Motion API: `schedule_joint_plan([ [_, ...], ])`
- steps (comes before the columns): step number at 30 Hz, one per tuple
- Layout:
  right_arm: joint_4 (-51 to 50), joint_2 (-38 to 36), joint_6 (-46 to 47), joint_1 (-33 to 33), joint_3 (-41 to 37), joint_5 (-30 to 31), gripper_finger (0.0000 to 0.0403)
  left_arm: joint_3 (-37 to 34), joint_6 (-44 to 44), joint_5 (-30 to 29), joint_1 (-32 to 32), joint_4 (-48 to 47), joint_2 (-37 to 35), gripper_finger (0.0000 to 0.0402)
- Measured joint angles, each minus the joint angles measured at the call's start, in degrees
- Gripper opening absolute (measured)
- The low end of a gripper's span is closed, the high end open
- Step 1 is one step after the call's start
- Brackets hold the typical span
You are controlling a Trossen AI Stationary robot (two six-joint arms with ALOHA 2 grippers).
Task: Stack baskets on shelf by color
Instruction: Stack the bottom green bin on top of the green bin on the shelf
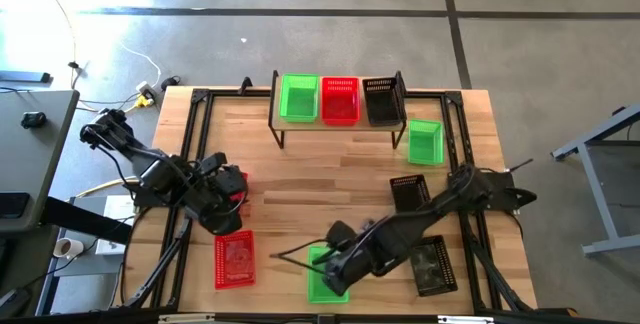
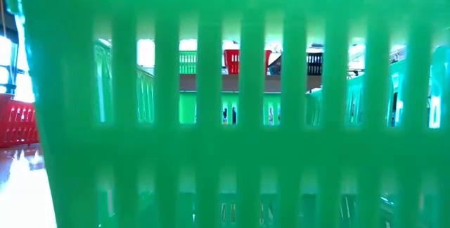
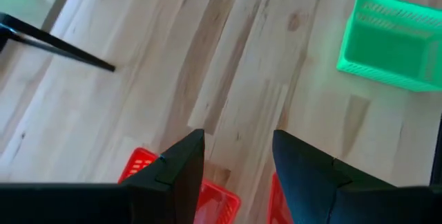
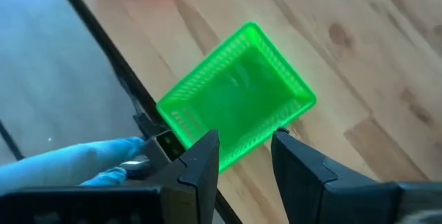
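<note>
The shelf [image 1: 338,124] stands at the table's far edge and bears a green basket [image 1: 298,97], a red basket [image 1: 340,100] and a black basket [image 1: 382,101]. My left gripper [image 1: 225,207] [image 3: 238,144] is open over a red basket [image 1: 236,186] [image 3: 141,163] at the table's left. My right gripper [image 1: 335,269] [image 4: 245,144] is open at a green basket [image 1: 325,276] [image 4: 238,96] that rests on the table's near edge and fills the low view [image 2: 225,115]. My left gripper points down at the red basket, whose rim [image 3: 221,198] shows low between the fingers; I cannot tell whether it touches. My right gripper comes slanting from above, with the open fingers still well above the green basket.
On the table lie another red basket [image 1: 234,260] near the left front, two black baskets [image 1: 408,192] [image 1: 436,267] at the right, and a green basket [image 1: 425,142] [image 3: 397,41] beside the shelf. A blue-gloved hand [image 4: 90,165] shows at the near edge. Bare wood lies mid-table.
</note>
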Motion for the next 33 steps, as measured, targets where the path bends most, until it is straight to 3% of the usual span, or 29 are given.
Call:
schedule_joint_plan([
  [11,-0.9,8.1,11.4,0.1,0.0,-0.7,0.0119,0.0,2.6,-0.6,-2.1,0.0,0.0,0.0163],
  [19,-7.1,11.7,19.3,-0.3,0.0,-1.0,0.0119,0.0,2.6,-0.8,-3.7,0.1,0.0,0.0163],
  [33,-6.6,16.2,22.4,-1.1,0.0,-3.5,0.0119,0.0,3.6,-0.8,-4.6,0.3,0.0,0.0163],
])
